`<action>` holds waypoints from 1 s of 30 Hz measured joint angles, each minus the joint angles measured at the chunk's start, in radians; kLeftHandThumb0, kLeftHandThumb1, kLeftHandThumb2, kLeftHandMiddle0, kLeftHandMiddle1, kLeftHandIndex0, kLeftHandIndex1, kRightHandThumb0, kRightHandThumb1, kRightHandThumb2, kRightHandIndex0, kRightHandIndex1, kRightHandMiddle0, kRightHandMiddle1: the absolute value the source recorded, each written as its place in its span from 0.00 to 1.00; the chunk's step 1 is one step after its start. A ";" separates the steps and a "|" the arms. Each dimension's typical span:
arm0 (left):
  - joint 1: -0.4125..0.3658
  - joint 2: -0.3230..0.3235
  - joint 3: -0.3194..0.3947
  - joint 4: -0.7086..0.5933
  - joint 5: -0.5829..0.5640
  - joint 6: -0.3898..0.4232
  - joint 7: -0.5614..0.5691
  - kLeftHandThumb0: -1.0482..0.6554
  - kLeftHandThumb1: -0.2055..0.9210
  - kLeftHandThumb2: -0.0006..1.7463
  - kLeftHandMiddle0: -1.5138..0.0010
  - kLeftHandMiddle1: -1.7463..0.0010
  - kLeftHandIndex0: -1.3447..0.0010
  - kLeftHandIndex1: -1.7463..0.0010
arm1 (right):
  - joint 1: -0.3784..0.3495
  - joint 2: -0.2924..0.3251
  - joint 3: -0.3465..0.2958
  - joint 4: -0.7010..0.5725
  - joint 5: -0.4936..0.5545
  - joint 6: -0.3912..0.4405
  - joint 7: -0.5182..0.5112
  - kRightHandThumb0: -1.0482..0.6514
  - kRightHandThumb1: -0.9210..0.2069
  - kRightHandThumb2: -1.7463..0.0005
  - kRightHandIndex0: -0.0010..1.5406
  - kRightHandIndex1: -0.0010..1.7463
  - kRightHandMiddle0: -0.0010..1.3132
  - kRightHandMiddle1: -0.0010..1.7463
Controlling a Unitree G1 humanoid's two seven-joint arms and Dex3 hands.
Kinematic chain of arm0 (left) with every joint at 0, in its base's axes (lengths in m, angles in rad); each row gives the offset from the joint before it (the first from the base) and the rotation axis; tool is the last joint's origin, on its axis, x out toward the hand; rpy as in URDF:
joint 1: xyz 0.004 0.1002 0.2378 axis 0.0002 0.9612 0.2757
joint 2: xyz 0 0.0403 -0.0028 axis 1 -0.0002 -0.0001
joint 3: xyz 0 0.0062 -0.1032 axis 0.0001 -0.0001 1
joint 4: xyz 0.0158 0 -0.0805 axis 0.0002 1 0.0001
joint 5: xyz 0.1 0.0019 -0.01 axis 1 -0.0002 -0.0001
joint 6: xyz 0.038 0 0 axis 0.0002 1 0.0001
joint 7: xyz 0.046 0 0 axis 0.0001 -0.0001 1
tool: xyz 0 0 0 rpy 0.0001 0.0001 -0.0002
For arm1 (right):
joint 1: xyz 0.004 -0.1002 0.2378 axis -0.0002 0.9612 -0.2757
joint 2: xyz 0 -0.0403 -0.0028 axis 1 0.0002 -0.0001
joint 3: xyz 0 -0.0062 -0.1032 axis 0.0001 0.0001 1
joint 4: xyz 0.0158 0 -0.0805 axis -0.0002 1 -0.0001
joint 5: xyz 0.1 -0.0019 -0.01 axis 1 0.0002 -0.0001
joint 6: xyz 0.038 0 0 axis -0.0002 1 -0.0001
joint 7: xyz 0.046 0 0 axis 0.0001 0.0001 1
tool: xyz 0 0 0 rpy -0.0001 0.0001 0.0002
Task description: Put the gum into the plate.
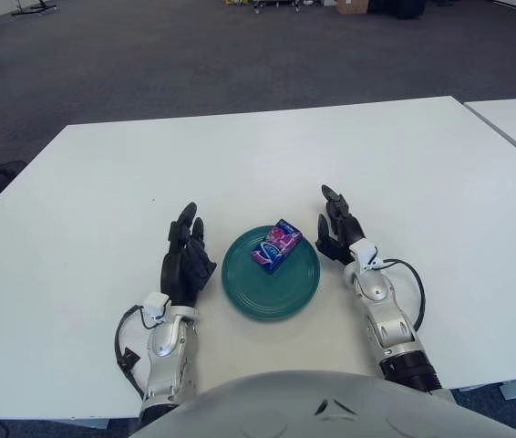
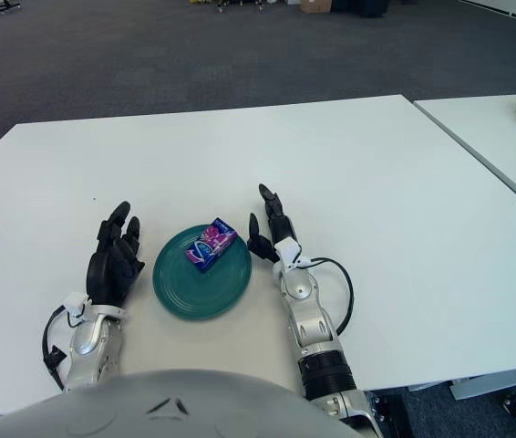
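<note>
the left hand (image 1: 185,258) shows just to the left of the plate, over the white surface (image 1: 440,210), its dark fingers (image 1: 186,219) stretched out forward and loosely together, holding nothing. it does not touch the plate's rim. a black cable loops beside its silver wrist, near the surface's front edge.

the green plate (image 1: 263,294) sits flat on the surface between the two hands, close to the robot's body. the gum (image 1: 276,245), a small blue and purple pack, lies inside the plate on its far right part, tilted at an angle so that one end points toward the far rim. nothing else lies in the plate, and neither hand touches the pack.

the right hand (image 1: 337,232) shows just to the right of the plate, its palm turned toward the plate. its fingers (image 1: 332,196) are spread and relaxed, one reaching up and forward, the others slightly bent, and they grip nothing. a gap of bare white shows between the hand and the plate's rim. a black cable loops out from its silver forearm to the right.

further right a second white table (image 2: 486,128) stands just beside the surface, a narrow seam between them. beyond both lies dark grey carpet floor (image 1: 240,55).
</note>
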 measured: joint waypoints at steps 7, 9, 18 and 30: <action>0.016 0.000 0.001 -0.015 0.031 0.009 0.022 0.07 1.00 0.58 0.91 1.00 1.00 0.81 | -0.010 0.019 0.003 0.021 -0.010 -0.002 -0.027 0.12 0.00 0.40 0.04 0.00 0.00 0.00; 0.019 0.001 0.001 -0.022 0.045 0.011 0.034 0.07 1.00 0.58 0.91 1.00 1.00 0.82 | -0.016 0.024 0.002 0.039 -0.008 -0.018 -0.034 0.12 0.00 0.40 0.04 0.00 0.00 0.00; 0.029 0.011 0.005 -0.052 0.078 0.051 0.073 0.07 1.00 0.59 0.91 1.00 1.00 0.83 | -0.049 0.047 -0.022 0.135 0.028 -0.096 -0.039 0.13 0.00 0.41 0.02 0.00 0.00 0.00; 0.040 0.032 0.010 -0.082 0.086 0.093 0.085 0.07 1.00 0.60 0.91 1.00 1.00 0.84 | -0.119 0.068 -0.053 0.265 0.043 -0.181 -0.047 0.15 0.00 0.40 0.02 0.00 0.00 0.00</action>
